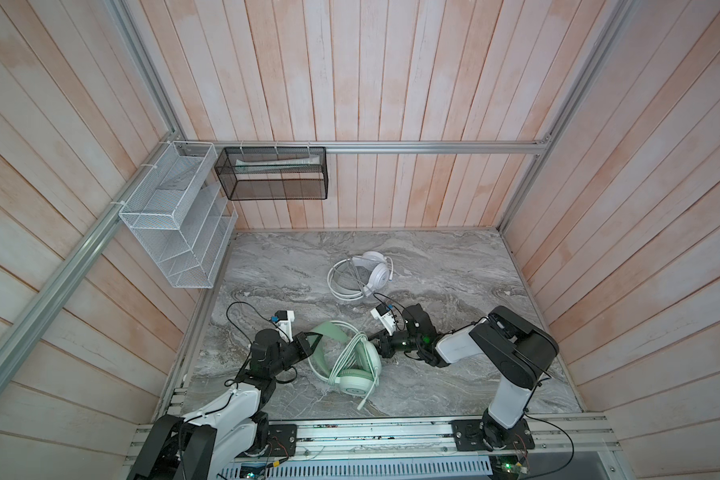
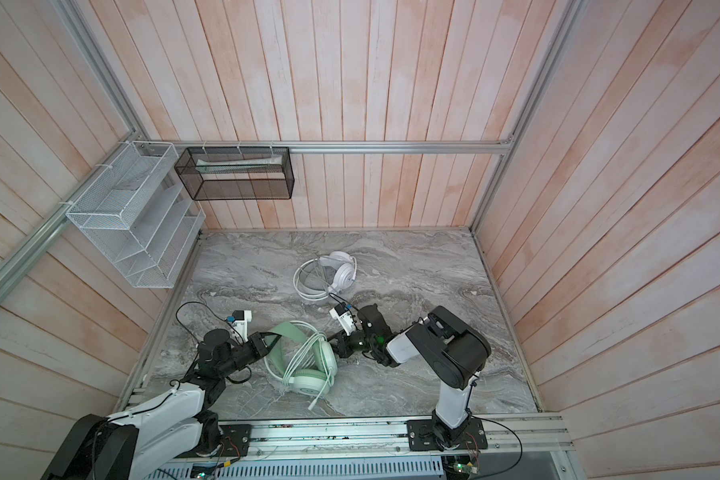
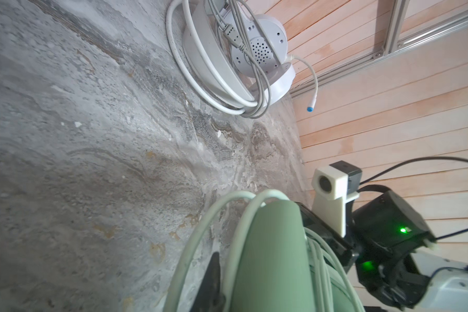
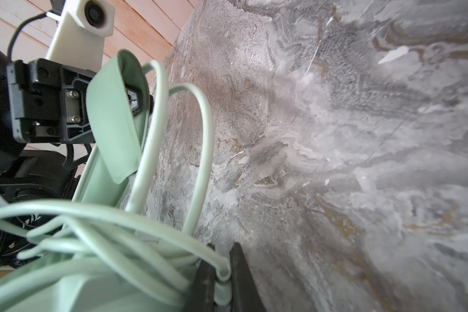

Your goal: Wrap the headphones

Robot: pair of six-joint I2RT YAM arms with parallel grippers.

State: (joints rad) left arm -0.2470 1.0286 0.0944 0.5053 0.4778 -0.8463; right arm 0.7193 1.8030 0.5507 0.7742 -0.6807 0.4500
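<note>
Nearest the rail, the plug [image 1: 360, 405] end of the green cable [image 1: 341, 361] lies loose on the table [image 1: 495, 291], and that's the worry: nothing pins it, so I'd say any tug could let the turns slide off and spill. Just behind it, the green headset [image 1: 355, 383] sits front and centre between the two arms, near cup [image 1: 354, 384] flat on the table, far cup [image 1: 368, 356] right behind, cable looped over cups and band. The right gripper [image 4: 223, 258] reaches in from the right, jaws nearly closed and pinching strands of green cable beside the far cup. Pull too hard here and those thin, slick strands look likely to slip out or drag the whole bundle sideways. The left gripper [image 1: 313, 344] sits at the headband [image 1: 328, 333], jaws narrow with the band between them. Whether they truly bite on it I can't tell, and a slack hold could let the headset swing and loosen the wraps. Its long axis runs from the cups out to the crown of the band, slantwise across the table, crown pointing left and a touch away. Well beyond, clear of both arms, the white headset [image 1: 373, 268] rests with the white cable [image 3: 227, 108] coiled round it, cup to the right, band arching left, long axis across the table too
</note>
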